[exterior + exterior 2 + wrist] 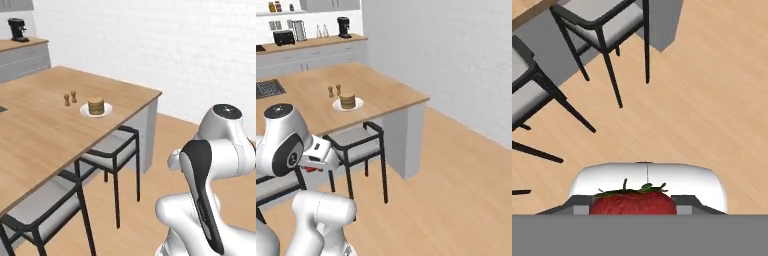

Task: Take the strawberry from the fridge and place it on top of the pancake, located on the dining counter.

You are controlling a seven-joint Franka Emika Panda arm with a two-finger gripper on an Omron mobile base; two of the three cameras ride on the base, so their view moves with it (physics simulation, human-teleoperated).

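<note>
White brick walls (150,45) rise over a light-wood floor (456,190). Two black-framed, grey-seated stools (112,152) stand along the near edge. Grey cabinets (311,57) line the far wall.

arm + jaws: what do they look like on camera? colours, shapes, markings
Glossy white arm of rounded, bulbous shells, with a long black inlay down one link and a dark round joint cap with small pale marks. A grey joint face carries a small circular mark. The gripper sits under a boxy white hand; no loose cables show.
</note>
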